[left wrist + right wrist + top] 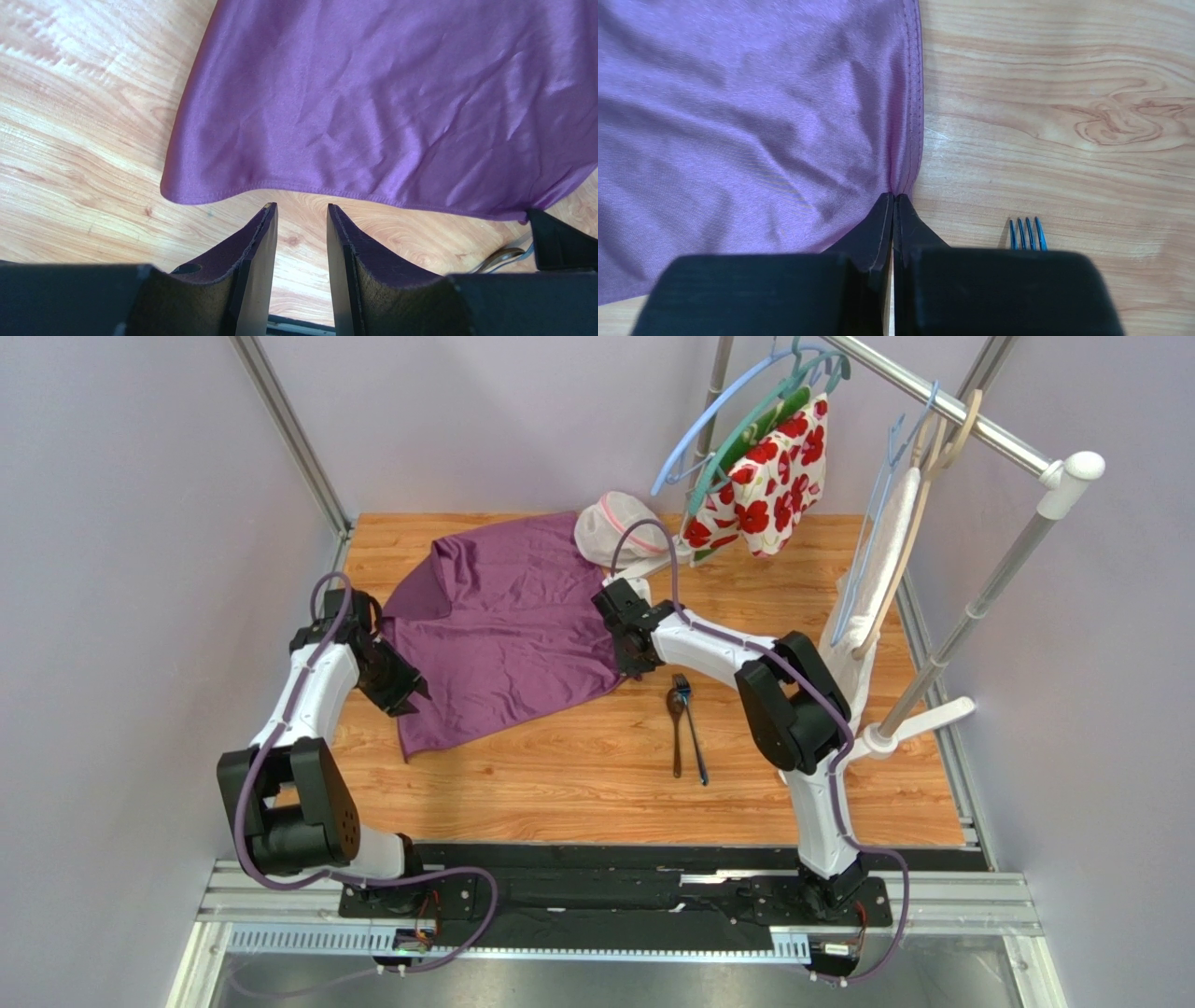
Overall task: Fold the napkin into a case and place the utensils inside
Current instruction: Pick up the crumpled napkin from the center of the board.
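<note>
The dark purple napkin (pixel 505 630) lies spread and wrinkled on the wooden table, with a flap turned over at its far left corner. My left gripper (pixel 407 697) hovers at the napkin's near left edge. In the left wrist view it (pixel 302 205) is open, its tips just short of the napkin's hem (pixel 393 105), with bare wood between the fingers. My right gripper (pixel 627 661) is at the napkin's right edge. It (pixel 893 196) is shut, with the hem of the napkin (pixel 738 126) gathered into its tips. The two utensils (pixel 685 731) lie side by side right of the napkin; fork tines (pixel 1027 233) show beside the right gripper.
A white mesh pouch (pixel 613 529) sits at the napkin's far right corner. A clothes rack (pixel 982 602) stands at the right, with hangers that hold a red-flowered white cloth (pixel 765 476) and a white towel (pixel 870 588). Grey walls close the table's left and back.
</note>
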Controlling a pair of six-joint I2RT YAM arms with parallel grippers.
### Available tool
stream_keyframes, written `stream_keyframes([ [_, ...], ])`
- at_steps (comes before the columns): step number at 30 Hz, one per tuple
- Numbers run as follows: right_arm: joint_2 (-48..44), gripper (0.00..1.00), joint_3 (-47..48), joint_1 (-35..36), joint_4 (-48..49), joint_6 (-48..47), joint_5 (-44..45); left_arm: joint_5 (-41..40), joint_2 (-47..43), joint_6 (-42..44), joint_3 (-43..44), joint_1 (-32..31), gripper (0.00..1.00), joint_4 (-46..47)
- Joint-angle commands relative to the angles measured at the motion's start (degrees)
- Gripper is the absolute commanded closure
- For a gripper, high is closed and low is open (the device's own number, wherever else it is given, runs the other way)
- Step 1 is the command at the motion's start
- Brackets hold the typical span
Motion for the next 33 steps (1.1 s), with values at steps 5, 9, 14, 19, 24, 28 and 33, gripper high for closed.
stream_keyframes([
  [5, -5.95, 1.00, 14.75, 3.65, -1.85, -1.52, 1.33, 0.77, -5.06, 0.59, -2.99, 0.24, 0.64, 2.83],
  [9, -9.91, 1.00, 17.41, 4.19, -2.12, -1.60, 7.64, 1.29, -6.13, 0.67, -3.08, 0.15, 0.63, 2.49],
  [14, -13.25, 1.00, 12.41, 1.65, -2.21, -3.54, 12.93, 2.88, -5.08, 1.81, -4.05, 0.15, 0.63, 2.39],
  [19, -15.72, 1.00, 5.29, 0.59, -0.10, -4.15, 14.78, 4.73, -0.69, 1.73, -5.01, -1.15, 0.66, 2.57],
  [24, -15.54, 1.00, 4.13, 0.58, 1.04, -4.07, 10.13, 1.48, 4.15, -1.34, -4.14, -8.18, 0.69, 0.12],
  [28, -15.54, 1.00, 3.61, 0.58, 1.31, -4.07, 9.42, -0.97, 4.52, -4.77, -6.24, -13.99, 0.73, -0.50],
  [33, -15.98, 1.00, 2.82, 0.58, 1.66, -3.89, 8.28, -8.70, -0.85, -12.76, -11.34, -18.73, 0.68, -2.26],
])
